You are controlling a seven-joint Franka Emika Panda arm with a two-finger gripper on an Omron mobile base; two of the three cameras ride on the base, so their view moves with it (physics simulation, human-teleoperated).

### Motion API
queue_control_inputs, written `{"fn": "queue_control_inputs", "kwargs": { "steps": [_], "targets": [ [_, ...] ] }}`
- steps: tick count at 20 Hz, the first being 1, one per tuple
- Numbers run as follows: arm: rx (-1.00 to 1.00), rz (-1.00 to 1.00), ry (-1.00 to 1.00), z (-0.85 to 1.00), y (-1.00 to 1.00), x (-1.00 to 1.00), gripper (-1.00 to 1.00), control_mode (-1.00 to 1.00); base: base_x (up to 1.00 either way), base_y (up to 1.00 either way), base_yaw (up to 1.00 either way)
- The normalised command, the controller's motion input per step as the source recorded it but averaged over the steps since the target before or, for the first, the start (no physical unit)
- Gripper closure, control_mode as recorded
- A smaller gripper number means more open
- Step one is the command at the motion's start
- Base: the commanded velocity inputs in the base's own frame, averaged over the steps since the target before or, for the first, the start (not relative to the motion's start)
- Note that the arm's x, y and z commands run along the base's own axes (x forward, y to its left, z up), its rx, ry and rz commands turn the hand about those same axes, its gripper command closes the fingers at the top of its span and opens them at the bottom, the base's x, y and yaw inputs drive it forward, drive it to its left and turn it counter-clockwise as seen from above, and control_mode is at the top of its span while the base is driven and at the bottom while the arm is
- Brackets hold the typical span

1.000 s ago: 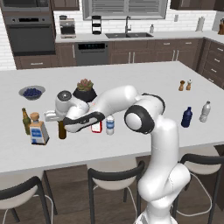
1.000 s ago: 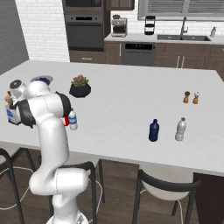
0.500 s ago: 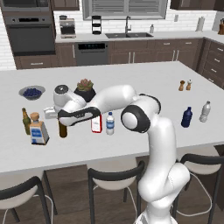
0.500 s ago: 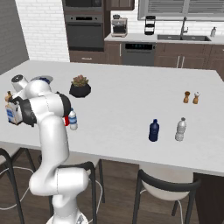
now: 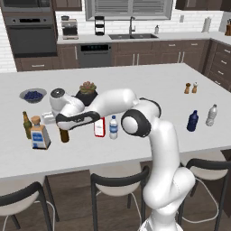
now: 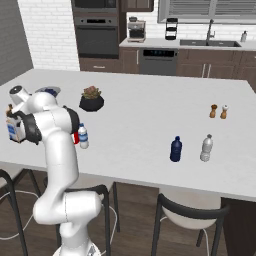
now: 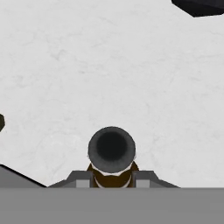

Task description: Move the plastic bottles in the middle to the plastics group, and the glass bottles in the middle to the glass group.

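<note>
Your gripper looks straight down on the brown beer bottle: in the hand view the bottle's dark mouth sits just ahead of the two finger tips, and its brown shoulder fills the gap between them, so the fingers are closed on the neck. In the left base view the bottle stands upright on the white counter, below the hand.

Count what stands around the tool. Just to the gripper's left are two bottles, the olive-green bottle and the squat clear bottle with a tan stopper and blue label; the print on that label is too small to read. Just to its right are two more, the red bottle with a white label, whose writing you cannot make out, and beside that the small water bottle with a blue cap. Well off to the right, near the counter's far end, stand the dark blue bottle and the greyish clear bottle, close together. That makes seven bottles.

Beyond the gripper sit one potted plant and one bowl of dark berries. Two small shakers stand far to the right.
</note>
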Motion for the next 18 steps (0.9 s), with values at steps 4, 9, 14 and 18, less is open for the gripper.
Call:
{"fn": "queue_control_inputs", "kwargs": {
  "steps": [4, 9, 14, 18],
  "targets": [
    [0.0, 0.0, 0.0, -0.14, 0.0, 0.0, 1.0, -1.0, 0.0, 0.0, 0.0],
    [0.0, 0.0, 0.0, 0.0, 0.0, 0.0, 1.0, -1.0, 0.0, 0.0, 0.0],
    [0.0, -0.01, -0.03, -0.02, -0.05, -0.05, 1.0, -1.0, 0.0, 0.0, 0.0],
    [0.05, 0.0, -0.08, 0.0, -0.13, 0.0, 1.0, -1.0, 0.0, 0.0, 0.0]
  ]
}}
